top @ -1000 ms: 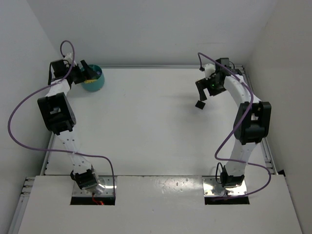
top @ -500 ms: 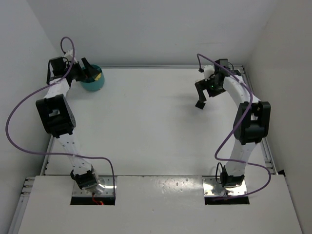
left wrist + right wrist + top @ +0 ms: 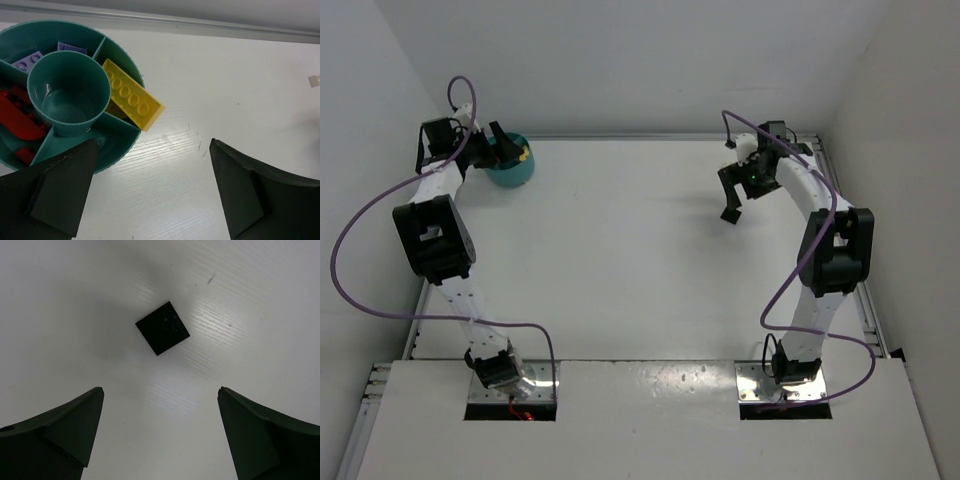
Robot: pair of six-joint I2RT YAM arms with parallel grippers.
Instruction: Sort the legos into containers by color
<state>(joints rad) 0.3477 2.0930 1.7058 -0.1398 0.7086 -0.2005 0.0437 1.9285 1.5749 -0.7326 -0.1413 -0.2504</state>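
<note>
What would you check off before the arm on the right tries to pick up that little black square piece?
1. Right pincer open: ok.
2. Small black square plastic brick lying flat, lined up with the pincer's gap: ok.
3. Nothing crowding that brick: ok.
4. Left pincer open and empty: ok.
5. Long yellow plastic brick fully inside the round teal plastic divided bowl: not ok, it juts over the rim.
6. Free compartment for black: cannot tell, part of the bowl is hidden.
</note>
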